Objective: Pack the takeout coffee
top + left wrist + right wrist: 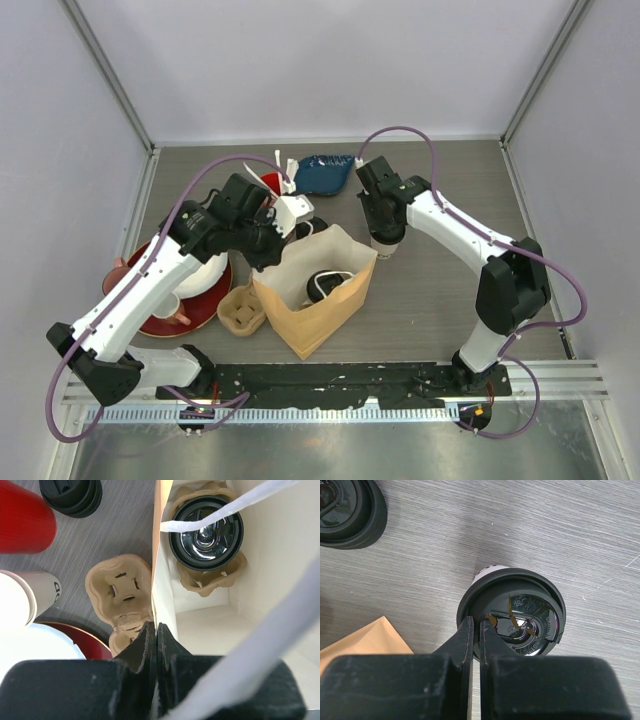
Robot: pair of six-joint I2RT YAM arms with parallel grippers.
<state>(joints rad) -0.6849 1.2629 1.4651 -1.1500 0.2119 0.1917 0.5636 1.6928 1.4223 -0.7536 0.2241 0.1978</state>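
Risk note: lid-only pinch on one cup, thin hold on the bag.
Top view: your left gripper is clamped on the paper bag rim, with one packed cup inside. Left wrist: that cup sits in a pulp carrier; the bag wall could slip from the clamp. Right wrist: your right gripper pinches only the lid rim of the second coffee cup, which stands on the table. Lifting could pop the lid and spill.
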